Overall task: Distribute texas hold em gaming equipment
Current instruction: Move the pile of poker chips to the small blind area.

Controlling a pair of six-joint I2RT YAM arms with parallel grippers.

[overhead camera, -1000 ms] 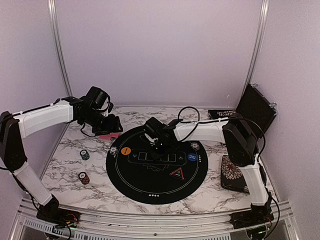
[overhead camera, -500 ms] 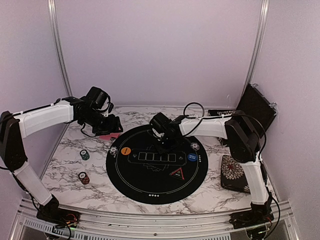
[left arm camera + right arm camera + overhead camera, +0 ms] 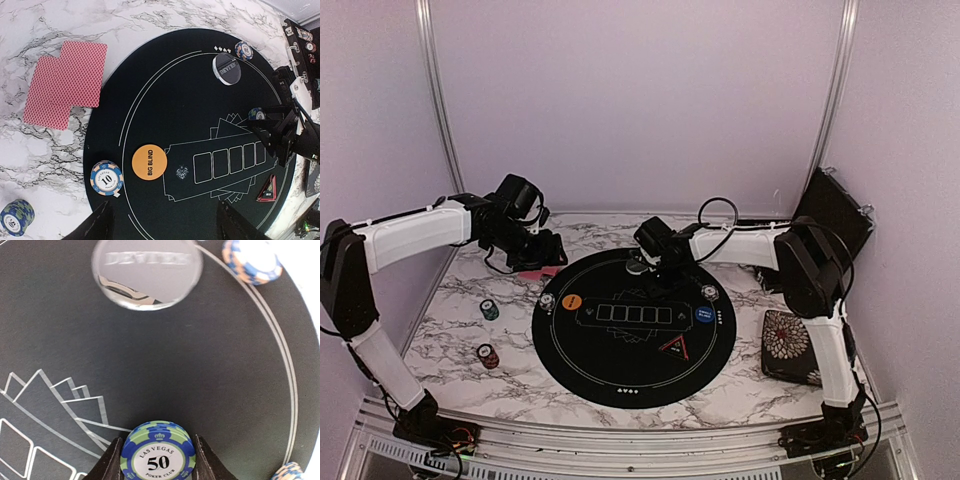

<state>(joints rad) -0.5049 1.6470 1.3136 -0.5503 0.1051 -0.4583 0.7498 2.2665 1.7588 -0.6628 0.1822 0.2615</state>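
My right gripper (image 3: 157, 462) is shut on a blue-and-green "50" chip stack (image 3: 157, 452), held just above the far part of the black mat (image 3: 630, 370). A silver dealer button (image 3: 147, 272) lies ahead of it, with a blue-and-cream chip (image 3: 251, 260) beyond. My left gripper (image 3: 165, 231) hangs open and empty over the mat's left side, near the orange Big Blind button (image 3: 149, 161) and a "10" chip (image 3: 106, 178). Pink-red-backed cards (image 3: 65, 82) lie on the marble off the mat. The blue button (image 3: 704, 315) and triangle marker (image 3: 676, 347) sit at the mat's right.
Two chip stacks (image 3: 490, 309) (image 3: 488, 355) stand on the marble to the left of the mat. A floral-patterned case (image 3: 788, 345) lies at the right edge, and an open black case (image 3: 832, 215) leans in the back right corner. White walls enclose the table.
My right gripper has carried the chip stack from the mat's middle toward its far edge, a little to the right. The left arm has barely moved.
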